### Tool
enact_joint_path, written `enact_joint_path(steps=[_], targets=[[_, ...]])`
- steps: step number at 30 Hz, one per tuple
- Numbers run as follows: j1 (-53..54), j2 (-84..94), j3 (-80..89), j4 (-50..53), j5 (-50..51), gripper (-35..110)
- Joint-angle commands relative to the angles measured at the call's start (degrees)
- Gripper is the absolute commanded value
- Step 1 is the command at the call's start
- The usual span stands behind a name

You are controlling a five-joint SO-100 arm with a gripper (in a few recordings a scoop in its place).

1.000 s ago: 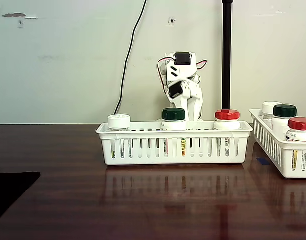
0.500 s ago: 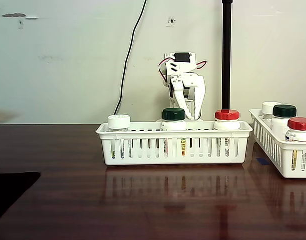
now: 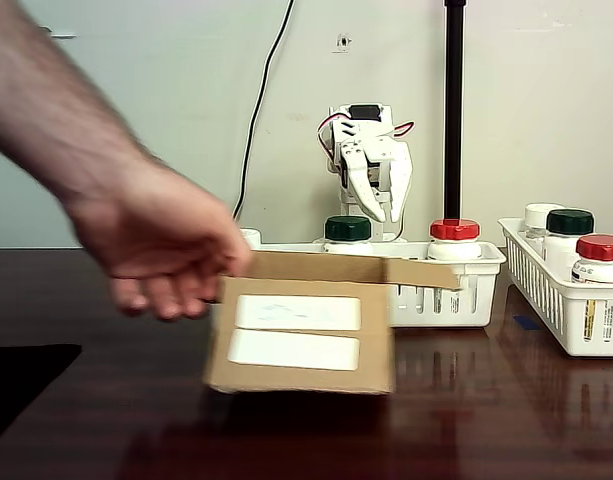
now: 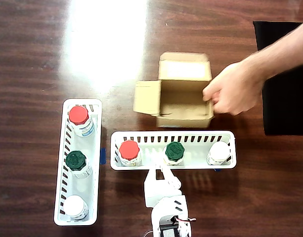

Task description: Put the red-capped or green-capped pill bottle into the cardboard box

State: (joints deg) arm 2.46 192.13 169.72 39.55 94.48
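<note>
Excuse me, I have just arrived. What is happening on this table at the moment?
A person's hand is holding the open cardboard box on the table, in front of a white basket with a red-capped bottle, a green-capped bottle and a white-capped bottle. The robot's gripper hangs open above the back of that basket, holding nothing. A second basket beside it has three more bottles. The box is empty.
</note>
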Motion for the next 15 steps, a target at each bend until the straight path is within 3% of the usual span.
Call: enact_joint_path(steps=[1, 11, 15], targets=[[2.64, 4.75, -2.99, -0.53, 0.62, 1], [0.53, 3.87, -13.45, 9.76, 0.00, 3], [1.32, -1.41, -18.46, 10.72, 0.09, 18]])
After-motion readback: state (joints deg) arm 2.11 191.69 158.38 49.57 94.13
